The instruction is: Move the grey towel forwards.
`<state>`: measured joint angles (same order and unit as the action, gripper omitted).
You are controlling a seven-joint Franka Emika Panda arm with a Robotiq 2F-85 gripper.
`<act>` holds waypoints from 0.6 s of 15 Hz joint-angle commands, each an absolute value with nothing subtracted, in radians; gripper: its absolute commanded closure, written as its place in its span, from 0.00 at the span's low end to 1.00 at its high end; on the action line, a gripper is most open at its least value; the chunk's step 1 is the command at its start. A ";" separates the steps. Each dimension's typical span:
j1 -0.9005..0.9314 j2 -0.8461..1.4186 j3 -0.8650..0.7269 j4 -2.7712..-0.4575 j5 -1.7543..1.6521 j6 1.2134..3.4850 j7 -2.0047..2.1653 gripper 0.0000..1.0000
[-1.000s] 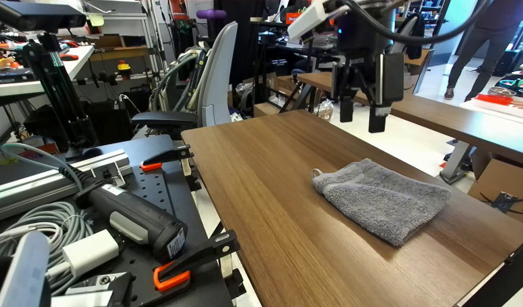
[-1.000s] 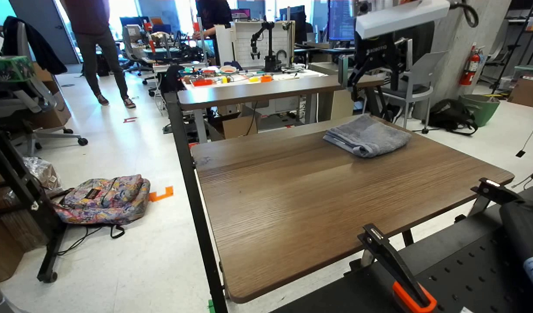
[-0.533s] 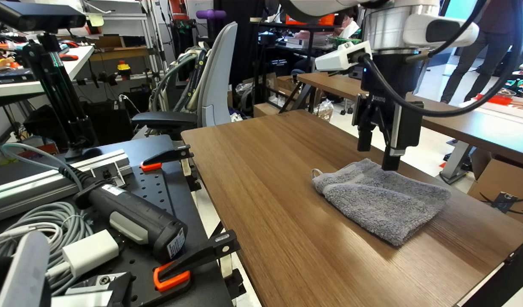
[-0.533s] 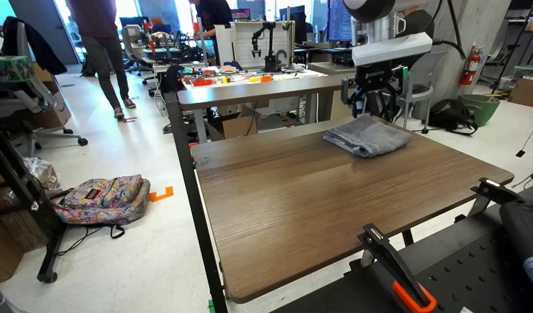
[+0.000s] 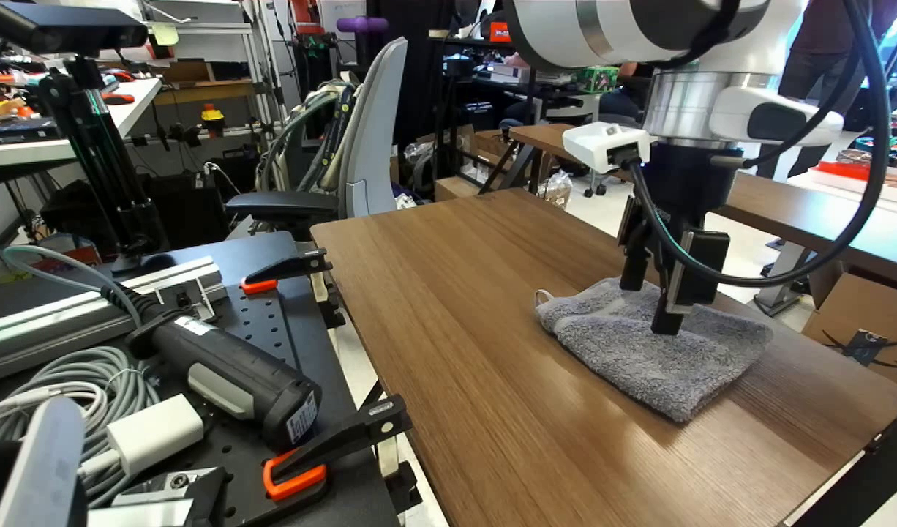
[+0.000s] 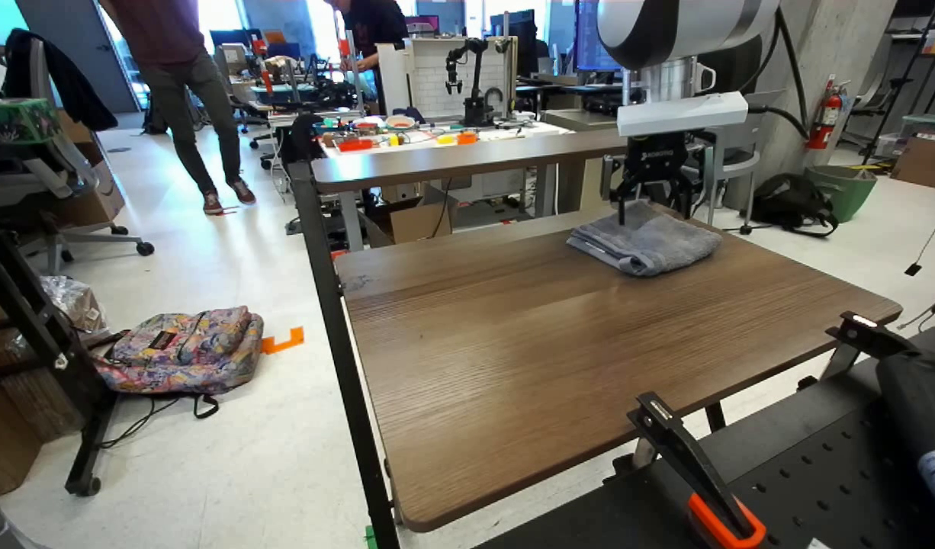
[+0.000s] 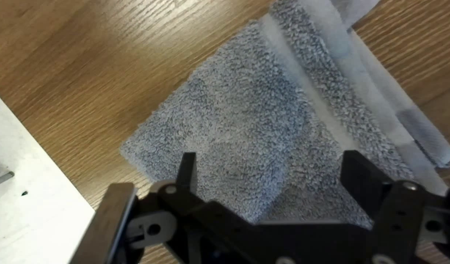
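A: How's the end effector (image 7: 271, 165) set?

B: Fingers (image 7: 360, 179) spread wide, nothing held. The grey towel (image 7: 247, 110) lies right below, folded & a bit rumpled on the counter (image 5: 478, 351), pile filling the gap betw. them.

A: Touching?

B: Can't tell; tips overlap cloth in both exterior views, but no clear contact.

A: What fails 1st?

B: Prob an empty pinch. If tips come together too high, they'll just skim fuzz, b/c there's no tall ridge to grab, only a soft crease mid-gap.

A: Too low?

B: Then they'd prob press into the counter & stall, pinning cloth instead of gathering it.

A: Say it grabs OK?

B: Might be top layer only. The layered hem (image 7: 379, 99) sits just beyond one finger, outside the pinch, so lower plies could slip, unfold or drag behind.

A: Edge risk?

B: Yep. Past the other finger the counter ends & there's floor (image 7: 26, 205). A push that way = towel over the side. Pics don't settle which way "forwards" is, so confirm dir. b4 dragging.

A: And the cable (image 5: 880, 135)?

B: Loops beside the end effector in an exterior view, bottom of the loop near finger height. Low sideways move might snag it, imo, prob on the counter edge.
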<state>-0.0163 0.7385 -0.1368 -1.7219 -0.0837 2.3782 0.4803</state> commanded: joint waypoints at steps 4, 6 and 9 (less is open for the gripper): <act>-0.020 0.805 -0.163 -1.685 -0.040 2.405 0.456 0.00; -0.021 0.814 -0.164 -1.694 -0.039 2.413 0.450 0.00; -0.023 0.811 -0.158 -1.714 -0.035 2.417 0.439 0.00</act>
<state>-0.0186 0.8021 -0.1589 -1.7078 -0.0707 2.3945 0.4788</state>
